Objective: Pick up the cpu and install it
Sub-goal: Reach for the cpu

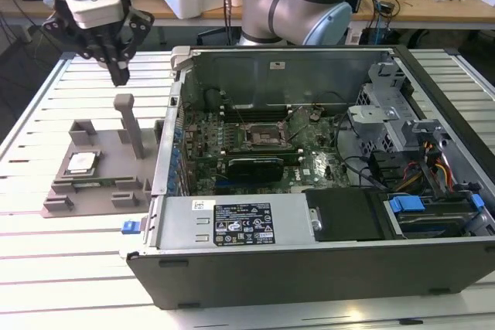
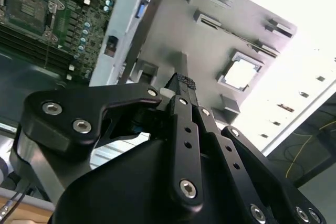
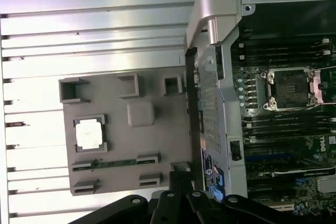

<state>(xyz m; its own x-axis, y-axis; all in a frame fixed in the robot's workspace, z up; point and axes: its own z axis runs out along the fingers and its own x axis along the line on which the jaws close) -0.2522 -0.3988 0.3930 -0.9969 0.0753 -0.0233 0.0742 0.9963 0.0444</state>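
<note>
Step in hand: pick, grasp not begun. Small square silver-topped cpu sits in pocket of grey plastic fixture plate on slatted metal surface. Black gripper hangs above plate, apart from chip, jaws pressed together, holding nothing. You'd need jaws spread, squared over chip, clear of tall grey post. First wrist view gives you chip and black-and-metal motherboard socket from overhead; exterior view gives height gap.

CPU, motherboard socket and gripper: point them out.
cpu (image 1: 81, 163), exterior view, middle of its silver top.
motherboard socket (image 1: 265, 137), exterior view, centre of the frame.
gripper (image 1: 120, 76), exterior view, midway between its fingertips.
</note>
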